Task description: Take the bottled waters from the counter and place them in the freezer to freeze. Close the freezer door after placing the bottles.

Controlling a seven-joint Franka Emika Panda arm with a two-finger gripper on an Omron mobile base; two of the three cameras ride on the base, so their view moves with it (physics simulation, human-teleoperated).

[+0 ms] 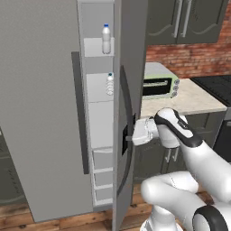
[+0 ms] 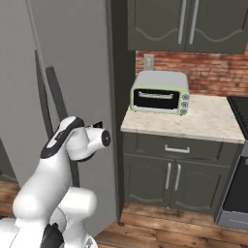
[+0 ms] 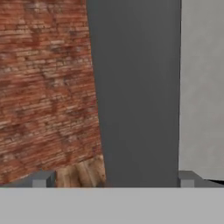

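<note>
Simulated kitchen, seen from behind a white robot arm. Standing across the left half of the left base view: the freezer [image 1: 40, 113], tall and grey, with its freezer door [image 1: 128, 90] swung partly open and showing edge-on down the centre of the frame. Sitting on shelves inside the freezer, seen through the narrow gap, at upper centre: the two bottled waters, one upper bottle [image 1: 106, 39] and one lower bottle [image 1: 109, 83] just beneath it, both upright with blue caps. Lying to the right at mid-height: the counter [image 1: 189, 101], beige and speckled, carrying a pale green toaster oven [image 1: 160, 83] and showing no bottles in either base view.

Reaching in from the lower right of the left base view: the arm, with the gripper [image 1: 129, 137] pressing up close against the outer face of the door near a small black panel [image 1: 125, 140] and the long dark handle [image 1: 128, 108]. Spreading wide at the bottom corners of the hand view: the finger tips [image 3: 41, 178], released and grasping nothing, with the dark door edge running between them and brick wall [image 3: 43, 83] at left.

Judging by this, bottle placement appearing finished; remaining, apparently, only pushing the door closed.
</note>
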